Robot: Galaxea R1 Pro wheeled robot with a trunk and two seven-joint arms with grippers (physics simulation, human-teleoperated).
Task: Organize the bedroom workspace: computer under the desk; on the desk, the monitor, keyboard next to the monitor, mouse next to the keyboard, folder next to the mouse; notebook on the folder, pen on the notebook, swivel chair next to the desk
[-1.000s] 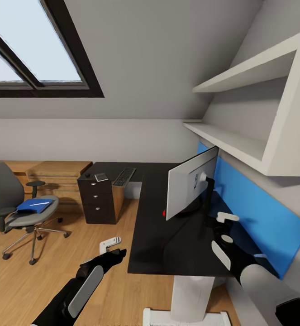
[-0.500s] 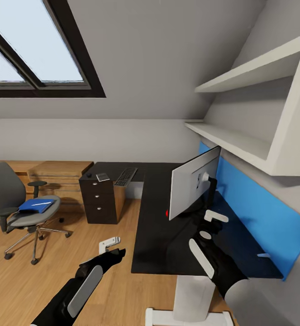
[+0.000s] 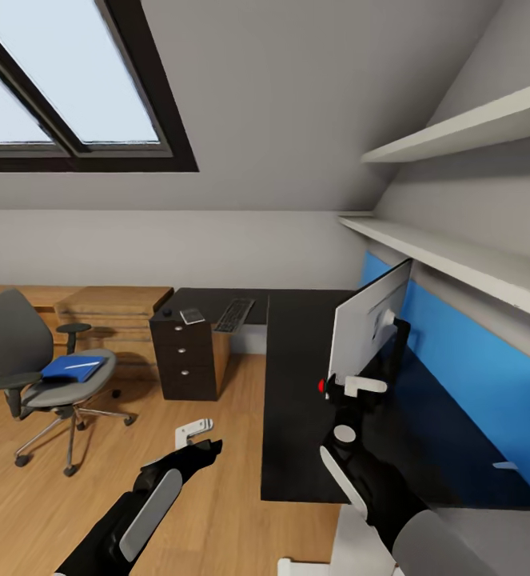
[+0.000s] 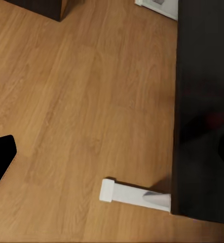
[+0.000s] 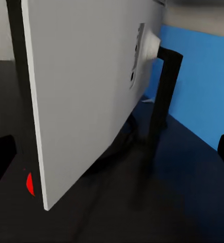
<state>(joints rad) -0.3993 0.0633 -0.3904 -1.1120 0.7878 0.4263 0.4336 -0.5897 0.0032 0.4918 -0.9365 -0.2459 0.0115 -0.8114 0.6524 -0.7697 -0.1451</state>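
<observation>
The monitor [image 3: 367, 326] stands on the black desk [image 3: 296, 416], white back toward me, a red light at its lower corner [image 5: 30, 183]. My right gripper [image 3: 356, 394] hovers open just in front of that corner, its dark fingertips [image 5: 0, 154] spread wide to either side of the screen's edge. My left gripper [image 3: 194, 436] hangs open over the floor beside the desk. The keyboard [image 3: 234, 314], the notebook [image 3: 192, 316] and a small dark mouse [image 3: 167, 312] lie on the desk's far wing. The blue folder [image 3: 73, 368], with the pen [image 3: 81, 364] on it, rests on the swivel chair [image 3: 25, 352]. The computer is out of view.
A black drawer unit [image 3: 186, 360] stands under the desk's far wing, with a low wooden cabinet [image 3: 113, 308] behind the chair. White shelves [image 3: 448, 260] jut out above the blue back panel [image 3: 472, 352]. The desk's white foot [image 4: 135, 195] lies on the wood floor.
The head view has swung, sliding the scene to the right. My right gripper has come from behind the monitor's stand toward its near lower corner. The left arm holds still.
</observation>
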